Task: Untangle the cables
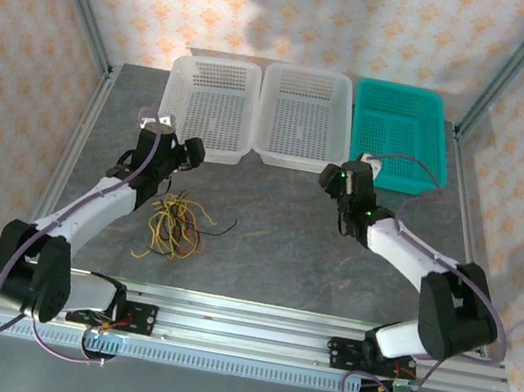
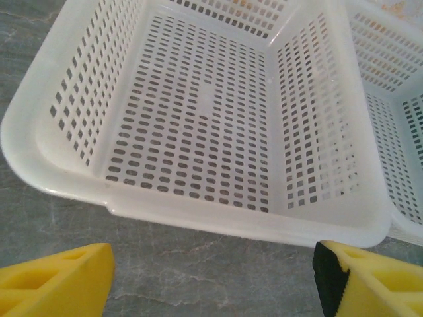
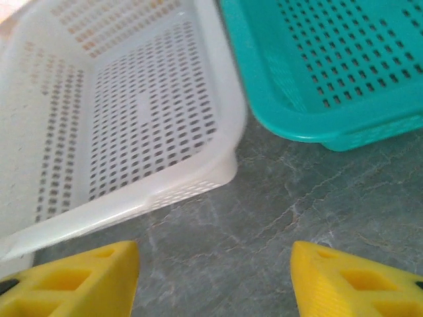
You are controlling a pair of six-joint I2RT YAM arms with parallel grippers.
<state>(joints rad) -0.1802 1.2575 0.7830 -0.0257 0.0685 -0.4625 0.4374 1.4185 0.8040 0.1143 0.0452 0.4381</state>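
Left pincer [image 1: 180, 153] is spread wide and empty, facing the white basket [image 2: 198, 119]. So the cables [image 1: 174, 224] lie in a heap just behind it on the worktop [image 1: 293, 252], toward its base. Right pincer [image 1: 338, 179], also apart and empty, is much farther off.

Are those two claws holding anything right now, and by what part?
Nothing is held. The left gripper and right gripper both stand open with empty jaws; the cables lie tangled on the table, untouched.
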